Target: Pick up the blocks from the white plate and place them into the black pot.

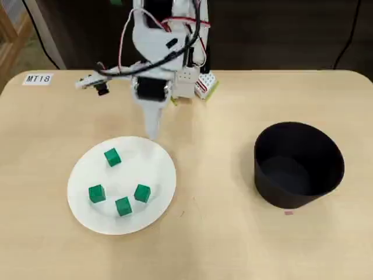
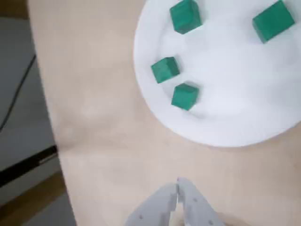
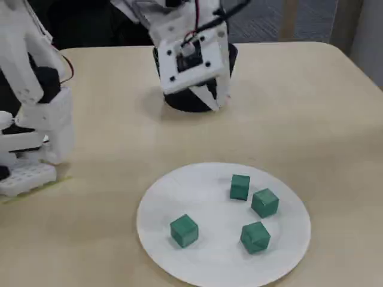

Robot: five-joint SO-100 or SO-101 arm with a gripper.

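Four blocks (image 3: 256,237) on white plate (image 3: 203,263), closed tool (image 3: 218,101) hovering beyond rim

Four bright green blocks (image 1: 112,157) (image 1: 97,193) (image 1: 142,192) (image 1: 123,206) on plain white plate (image 1: 160,178). Matte black pot (image 1: 298,165). Pale wood-grain table (image 1: 221,233). White arm (image 1: 152,41), red and black wires (image 1: 186,23).

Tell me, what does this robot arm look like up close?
The arm is white plastic, blocky in shape, with black motor housings and loose red, white and black cables looped along it. Its gripper ends in two pale grey tapering fingers. A small white screw-studded panel shows in the fixed view.
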